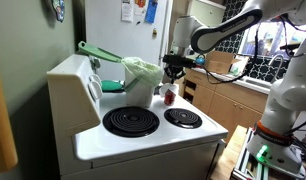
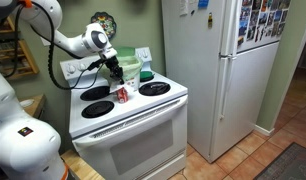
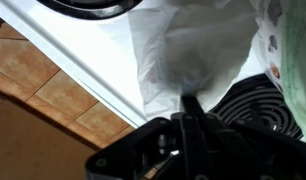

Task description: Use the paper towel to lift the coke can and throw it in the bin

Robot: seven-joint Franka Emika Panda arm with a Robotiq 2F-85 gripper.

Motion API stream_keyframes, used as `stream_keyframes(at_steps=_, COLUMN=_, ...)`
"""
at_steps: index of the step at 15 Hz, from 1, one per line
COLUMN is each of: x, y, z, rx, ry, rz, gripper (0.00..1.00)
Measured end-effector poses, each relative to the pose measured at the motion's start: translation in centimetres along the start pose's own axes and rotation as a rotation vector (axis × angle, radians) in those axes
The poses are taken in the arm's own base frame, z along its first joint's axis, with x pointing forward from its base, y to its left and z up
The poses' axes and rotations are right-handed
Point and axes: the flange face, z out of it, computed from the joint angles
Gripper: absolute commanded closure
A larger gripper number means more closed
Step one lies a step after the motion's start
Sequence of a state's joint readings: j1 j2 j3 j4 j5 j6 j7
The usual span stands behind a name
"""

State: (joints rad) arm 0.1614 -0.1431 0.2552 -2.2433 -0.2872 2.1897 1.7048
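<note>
Seemingly untouched, the can [image 1: 170,96] stands upright in the middle of the stove [image 1: 143,140] top, among the burners. The gripper [image 2: 115,74] hangs just above it. In the wrist view its jaws look drawn together, pinching the white paper towel [image 3: 193,50], probably so the sheet can drape over the can. A green bag [image 1: 141,72] sits at the stove's back. It lines a white bin.

Place: home kitchen.
Stove: a white electric range [image 2: 128,128] with coil burners [image 1: 130,121] sat directly below the gripper [image 2: 115,74].
Fridge: a white fridge [image 2: 208,70] carrying photos [image 2: 261,20] stood well off to the gripper's side.
Floor: tiles [image 2: 243,160] lay far below it.
</note>
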Motion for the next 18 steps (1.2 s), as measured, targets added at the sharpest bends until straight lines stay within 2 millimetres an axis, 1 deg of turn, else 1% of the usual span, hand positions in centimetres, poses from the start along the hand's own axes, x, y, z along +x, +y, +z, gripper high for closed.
stream_keyframes(at_steps=1, x=-0.06, y=0.16, z=0.3, rx=-0.005, ry=0.004, rz=-0.005, gripper=1.0)
stream_keyframes(at_steps=7, x=-0.14, y=0.14, z=0.34, rx=0.002, ry=0.014, rz=-0.016, gripper=1.0)
stream_keyframes(at_steps=11, x=-0.64, y=0.11, z=0.26, rx=0.001, ry=-0.001, rz=-0.017, gripper=1.0)
stream_keyframes(at_steps=18, x=-0.49, y=0.48, z=0.48, rx=-0.043, ry=0.015, rz=0.052, gripper=1.0)
